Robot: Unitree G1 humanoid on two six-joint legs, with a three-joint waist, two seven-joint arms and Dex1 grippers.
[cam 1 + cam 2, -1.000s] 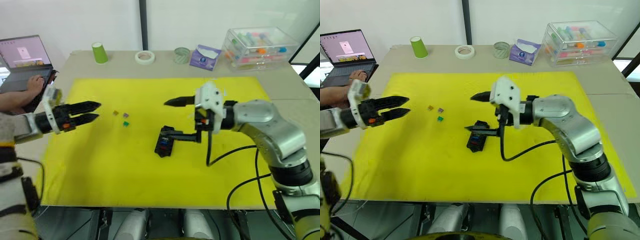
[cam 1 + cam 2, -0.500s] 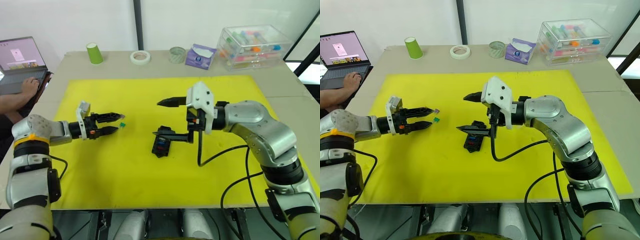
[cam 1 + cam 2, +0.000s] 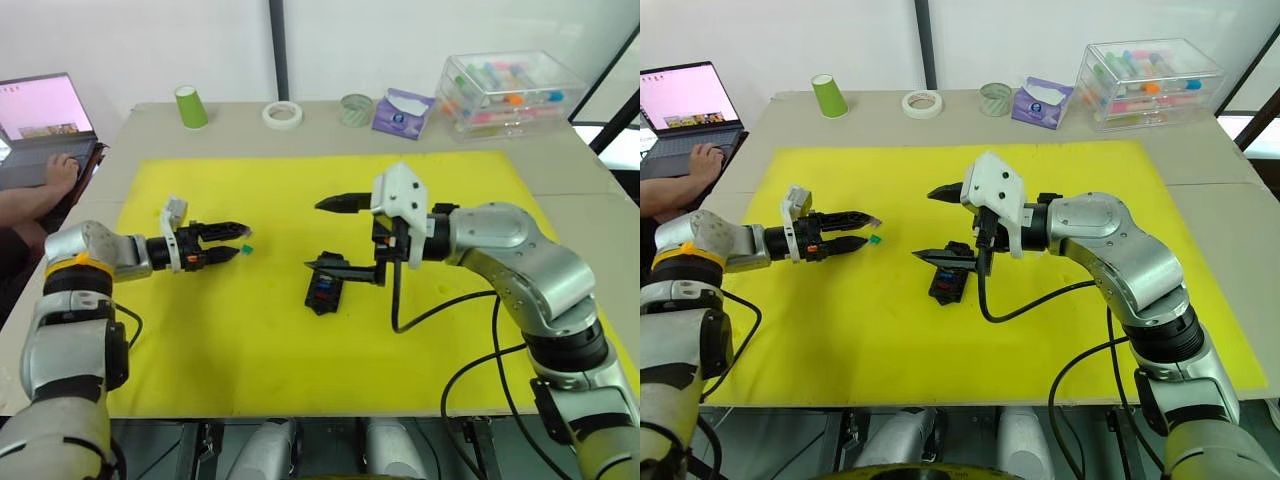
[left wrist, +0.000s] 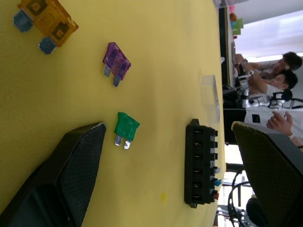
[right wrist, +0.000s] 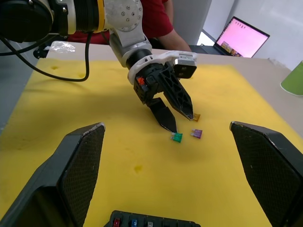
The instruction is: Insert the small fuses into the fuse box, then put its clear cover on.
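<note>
The black fuse box (image 3: 324, 290) lies mid-mat with red, blue and grey small fuses in its slots (image 5: 134, 222). Three loose fuses lie left of it: green (image 4: 126, 128), purple (image 4: 116, 60) and orange (image 4: 45, 21). My left gripper (image 3: 238, 240) is open, low over the mat, one fingertip touching or almost touching the green fuse (image 3: 876, 240). My right gripper (image 3: 325, 235) is open wide; its lower finger (image 3: 335, 266) reaches over the fuse box. The clear cover (image 4: 210, 94) lies just beyond the fuse box.
A yellow mat (image 3: 250, 340) covers the table. Along the back edge stand a green cup (image 3: 187, 105), two tape rolls (image 3: 282, 113), a tissue pack (image 3: 398, 110) and a large clear storage case (image 3: 510, 90). A person's hand (image 3: 55, 172) rests on a laptop (image 3: 40, 110) at left.
My left gripper has moved right, from the mat's left edge to the loose fuses, and dropped lower. The right gripper has stayed open over the fuse box. The camera shifted slightly.
</note>
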